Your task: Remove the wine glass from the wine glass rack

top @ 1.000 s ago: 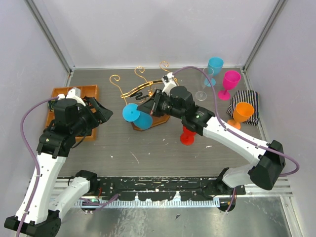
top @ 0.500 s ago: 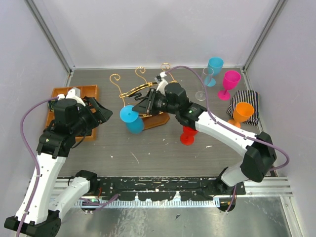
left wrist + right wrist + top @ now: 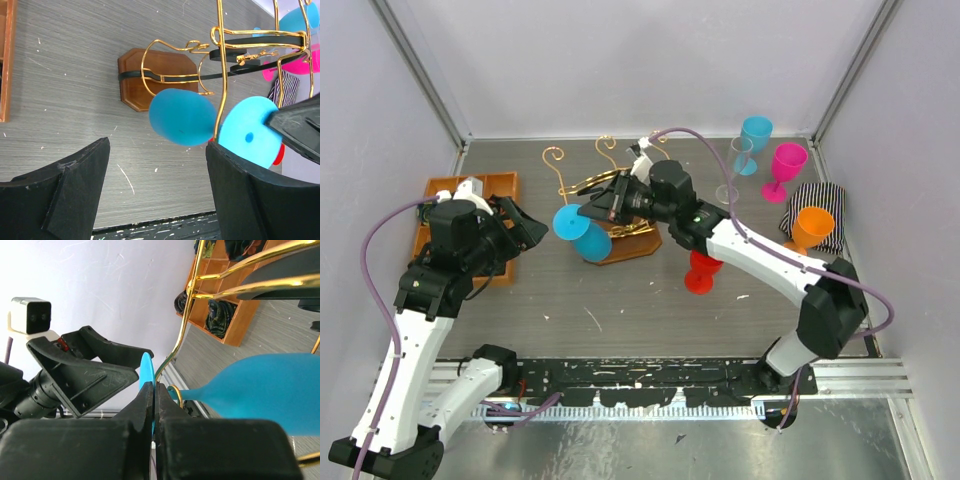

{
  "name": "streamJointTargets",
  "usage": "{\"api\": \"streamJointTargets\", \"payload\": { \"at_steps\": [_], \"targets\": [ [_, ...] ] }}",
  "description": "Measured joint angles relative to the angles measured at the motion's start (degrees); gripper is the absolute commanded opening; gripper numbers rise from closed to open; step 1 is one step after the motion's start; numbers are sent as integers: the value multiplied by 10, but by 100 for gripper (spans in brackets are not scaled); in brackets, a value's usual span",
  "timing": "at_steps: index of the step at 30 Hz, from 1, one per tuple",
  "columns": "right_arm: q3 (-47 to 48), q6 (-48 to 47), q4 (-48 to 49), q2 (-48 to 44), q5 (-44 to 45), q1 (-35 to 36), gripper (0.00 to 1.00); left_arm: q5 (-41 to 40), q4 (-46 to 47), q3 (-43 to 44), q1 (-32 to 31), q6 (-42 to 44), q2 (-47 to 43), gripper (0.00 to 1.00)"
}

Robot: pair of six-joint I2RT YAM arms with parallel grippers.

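Blue glass (image 3: 582, 232), pinched by its thin foot in the right gripper (image 3: 601, 213), may slip or snag the rack (image 3: 165, 75) if tugged askew; left gripper (image 3: 523, 228) hangs wide open.

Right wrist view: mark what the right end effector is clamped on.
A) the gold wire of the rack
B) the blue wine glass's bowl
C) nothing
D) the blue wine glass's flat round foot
D: the right end effector has its jaws shut on the thin foot of the blue wine glass, whose bowl sits clear of them.
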Motion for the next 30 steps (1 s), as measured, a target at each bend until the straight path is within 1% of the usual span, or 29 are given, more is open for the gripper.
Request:
{"api": "streamJointTargets", "payload": {
  "at_steps": [6, 20, 30],
  "targets": [
    [36, 20, 1, 46, -33, 0, 1, -4, -2, 0, 0, 2, 0, 84],
    [35, 37, -9, 44, -69, 8, 1, -7, 1, 0, 0, 1, -3, 84],
    [50, 54, 11, 49, -77, 21, 1, -98, -50, 51, 0, 6, -19, 84]
  ]
}}
